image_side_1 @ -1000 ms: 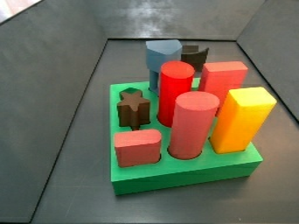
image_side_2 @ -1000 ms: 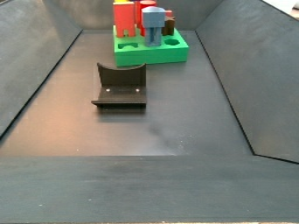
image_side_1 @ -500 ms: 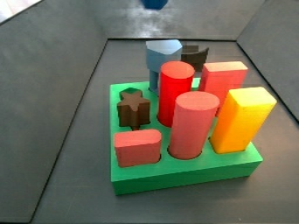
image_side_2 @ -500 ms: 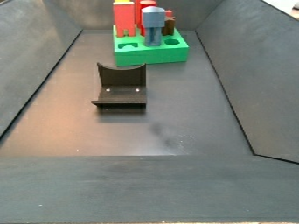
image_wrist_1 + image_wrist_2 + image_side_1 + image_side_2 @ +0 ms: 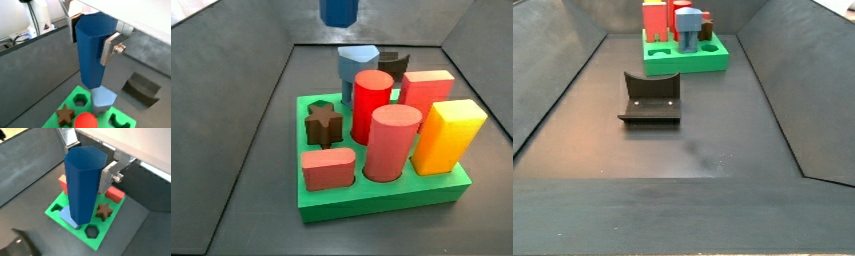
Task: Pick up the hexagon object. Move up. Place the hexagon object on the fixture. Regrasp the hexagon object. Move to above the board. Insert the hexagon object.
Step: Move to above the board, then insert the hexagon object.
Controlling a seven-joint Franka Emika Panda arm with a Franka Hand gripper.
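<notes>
My gripper (image 5: 91,37) is shut on the hexagon object (image 5: 91,50), a tall dark blue hexagonal prism held upright by its upper end between the silver fingers (image 5: 110,47). It also shows in a wrist view (image 5: 83,188), hanging above the green board (image 5: 65,224). In a side view its lower end (image 5: 338,10) shows at the top edge, high above the board's back (image 5: 372,200). A light blue piece (image 5: 357,62) stands in the board's back row, below the hexagon object. The gripper is out of view in both side views.
The board holds a red cylinder (image 5: 373,95), a pink cylinder (image 5: 393,140), a yellow block (image 5: 448,135), a red block (image 5: 425,88), a brown star (image 5: 323,124) and a pink piece (image 5: 327,167). The fixture (image 5: 649,98) stands mid-floor, in front of the board (image 5: 714,62). Grey walls enclose the floor.
The hexagon object has come down into the side view's top edge: absent a second ago, a tip half a second ago, more of it now. Board pieces have not moved.
</notes>
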